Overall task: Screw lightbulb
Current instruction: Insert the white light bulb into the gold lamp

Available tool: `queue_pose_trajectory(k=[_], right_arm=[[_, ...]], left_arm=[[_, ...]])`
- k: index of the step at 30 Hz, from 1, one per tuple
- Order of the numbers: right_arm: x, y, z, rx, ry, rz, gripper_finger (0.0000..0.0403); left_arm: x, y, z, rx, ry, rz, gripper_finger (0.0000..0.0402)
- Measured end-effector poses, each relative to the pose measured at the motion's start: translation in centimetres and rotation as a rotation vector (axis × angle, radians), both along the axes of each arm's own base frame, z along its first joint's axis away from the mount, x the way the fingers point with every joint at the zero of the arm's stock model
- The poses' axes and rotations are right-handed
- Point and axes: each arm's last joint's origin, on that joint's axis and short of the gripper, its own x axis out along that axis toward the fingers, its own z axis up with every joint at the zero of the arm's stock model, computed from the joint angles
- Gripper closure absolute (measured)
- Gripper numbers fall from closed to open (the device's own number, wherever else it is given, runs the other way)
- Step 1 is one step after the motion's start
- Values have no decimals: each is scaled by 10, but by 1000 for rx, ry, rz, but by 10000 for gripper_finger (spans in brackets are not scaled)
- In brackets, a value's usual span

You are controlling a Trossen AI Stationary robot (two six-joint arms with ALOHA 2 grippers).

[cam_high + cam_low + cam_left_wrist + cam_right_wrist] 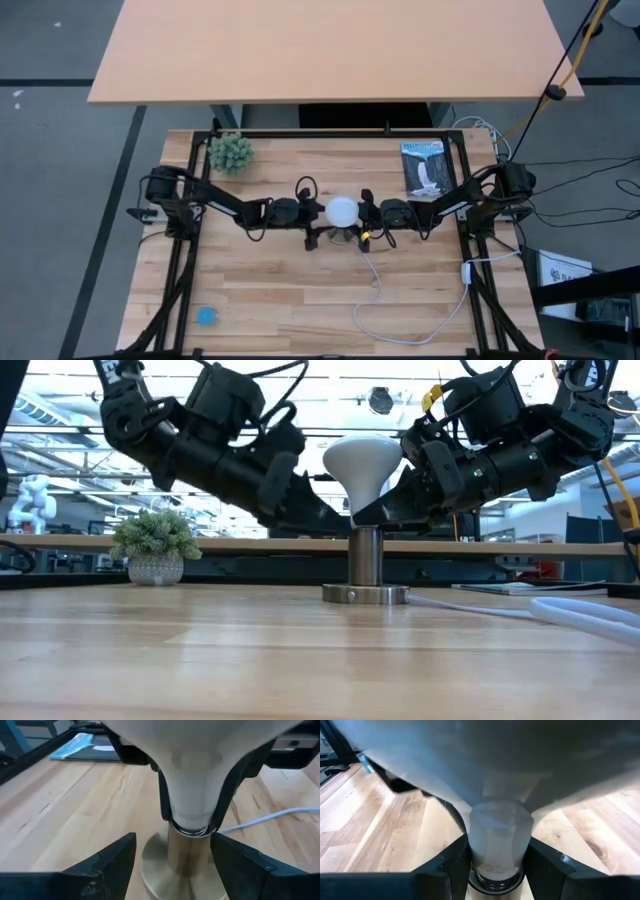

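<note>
Here, one lightbulb [362, 465], two grippers.

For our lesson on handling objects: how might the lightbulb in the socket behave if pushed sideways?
The lightbulb would probably resist tipping, since its neck sits in the upright metal socket. Its smooth, rounded globe looks slippery and likely fragile. The right gripper brackets its neck.

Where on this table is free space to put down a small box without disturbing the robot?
Bare wood lies between the blue object and the white cord, and between the plant and the booklet. The middle is crowded: both hands, left and right, flank the lightbulb on its socket.
</note>
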Motion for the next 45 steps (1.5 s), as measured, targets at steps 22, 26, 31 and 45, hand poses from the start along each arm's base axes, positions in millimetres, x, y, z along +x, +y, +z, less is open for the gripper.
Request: queue_pose_trajectory(k=[22, 26, 31, 45], right_arm=[[0, 0, -1, -30, 15, 8, 247], [0, 0, -1, -32, 17, 8, 247], [0, 0, -1, -49, 20, 14, 247], [-2, 0, 0, -51, 40, 18, 206]], left_arm=[[-7, 12, 32, -54, -81, -80, 142], [-6, 12, 33, -57, -83, -80, 142], [-3, 12, 36, -59, -83, -85, 143], [-1, 11, 38, -77, -81, -96, 143]])
